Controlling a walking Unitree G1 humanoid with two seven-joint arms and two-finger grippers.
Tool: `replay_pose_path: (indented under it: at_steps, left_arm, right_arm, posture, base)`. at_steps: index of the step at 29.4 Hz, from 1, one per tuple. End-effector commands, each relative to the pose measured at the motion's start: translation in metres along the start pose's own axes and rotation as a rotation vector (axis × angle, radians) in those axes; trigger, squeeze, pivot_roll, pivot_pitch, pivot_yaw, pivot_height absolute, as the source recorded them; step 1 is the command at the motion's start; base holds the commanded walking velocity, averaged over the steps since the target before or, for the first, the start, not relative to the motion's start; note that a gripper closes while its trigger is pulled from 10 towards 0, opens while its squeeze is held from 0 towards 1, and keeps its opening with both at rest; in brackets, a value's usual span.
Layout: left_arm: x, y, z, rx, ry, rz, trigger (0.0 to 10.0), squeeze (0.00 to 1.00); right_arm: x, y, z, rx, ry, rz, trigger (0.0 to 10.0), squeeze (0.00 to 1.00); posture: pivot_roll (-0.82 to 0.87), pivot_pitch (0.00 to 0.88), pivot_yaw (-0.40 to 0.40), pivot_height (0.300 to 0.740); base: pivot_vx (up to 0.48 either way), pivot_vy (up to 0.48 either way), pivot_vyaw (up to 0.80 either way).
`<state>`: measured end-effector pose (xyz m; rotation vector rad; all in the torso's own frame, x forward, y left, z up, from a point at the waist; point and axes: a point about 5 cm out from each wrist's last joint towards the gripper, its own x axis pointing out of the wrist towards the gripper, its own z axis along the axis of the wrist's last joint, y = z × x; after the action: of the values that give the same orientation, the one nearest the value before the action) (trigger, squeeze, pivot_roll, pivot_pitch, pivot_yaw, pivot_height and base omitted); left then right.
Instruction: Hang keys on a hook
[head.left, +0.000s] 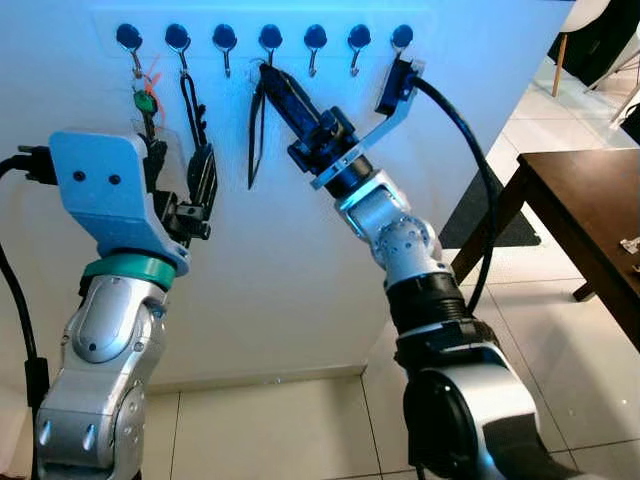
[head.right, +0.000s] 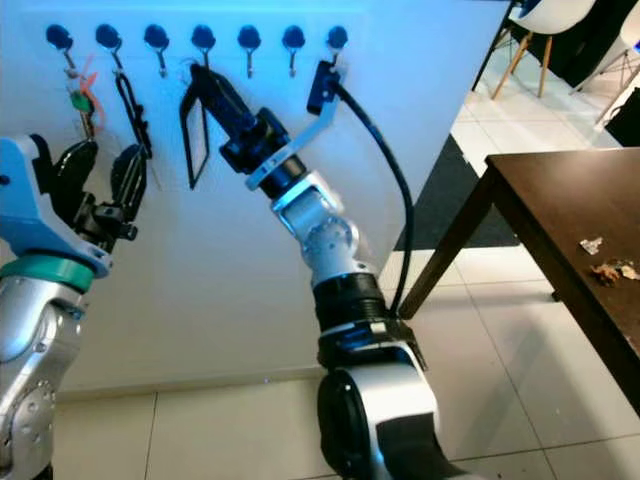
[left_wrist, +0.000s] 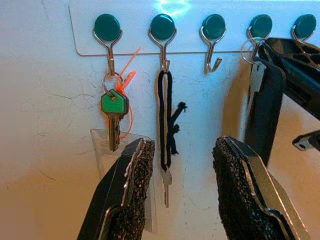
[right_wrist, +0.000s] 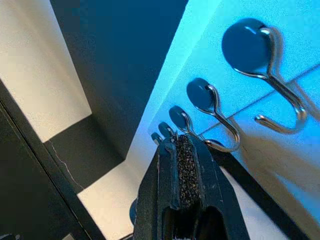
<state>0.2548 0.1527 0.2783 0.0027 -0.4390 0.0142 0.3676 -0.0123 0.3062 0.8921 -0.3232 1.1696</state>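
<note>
Right arm is reaching up and forward, forearm angled steeply toward the white wall (head.left: 300, 260), wrist bent so the right gripper (head.left: 272, 80) is pressing in at the fourth hook (head.left: 270, 40) from the robot's left. In the right wrist view its two black fingers (right_wrist: 186, 175) are lying flat together, pads closed against each other. A black strap loop (head.left: 256, 135) is hanging down from the fingertips beside that hook; in the left wrist view a small metal ring (left_wrist: 248, 50) is sitting at the hook, but whether it is seated on the hook or pinched in the fingers cannot be told.

Left arm is bending at the elbow, forearm raised, left gripper (left_wrist: 182, 187) hovering just in front of the wall below the second hook (left_wrist: 163, 30). Its fingers (left_wrist: 134, 192) are spread apart, gripping nothing, straddling the hanging black cord (left_wrist: 165, 120).

Count:
- Hooks on the white rail (head.left: 260, 25): seven, blue-green caps, metal hooks.
- Green-headed key (left_wrist: 114, 112): one, on the first hook, with an orange tie and a clear tag.
- Black cord with a plain key: one, on the second hook.
- Hooks three, five and six are hanging bare; the seventh is partly covered by the right wrist's camera mount.

Brown table (head.left: 590, 220) is standing off to the right on pale floor tiles (head.left: 280, 430).
</note>
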Motion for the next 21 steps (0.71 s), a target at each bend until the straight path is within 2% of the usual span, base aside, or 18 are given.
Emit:
replay_pose_path:
  at_steps: [1, 13, 21]
  left_arm:
    - [-0.002, 0.001, -0.001, 0.001, -0.001, 0.010, 10.0, 0.00]
    - [-0.002, 0.002, 0.000, 0.004, -0.007, 0.013, 10.0, 0.00]
    - [-0.002, 0.002, 0.000, 0.006, -0.009, 0.018, 10.0, 0.00]
  right_arm:
    - [0.013, 0.008, -0.016, 0.050, 0.003, 0.029, 10.0, 0.00]
    - [0.017, 0.006, -0.021, 0.050, 0.025, 0.013, 10.0, 0.00]
    - [0.019, 0.005, -0.028, 0.023, 0.076, 0.010, 10.0, 0.00]
  posture:
    - [0.07, 0.071, 0.043, 0.740]
    - [0.07, 0.062, 0.036, 0.740]
    - [0.08, 0.059, 0.031, 0.740]
  base:
    - [0.000, 0.000, 0.00]
    - [0.000, 0.000, 0.00]
    - [0.000, 0.000, 0.00]
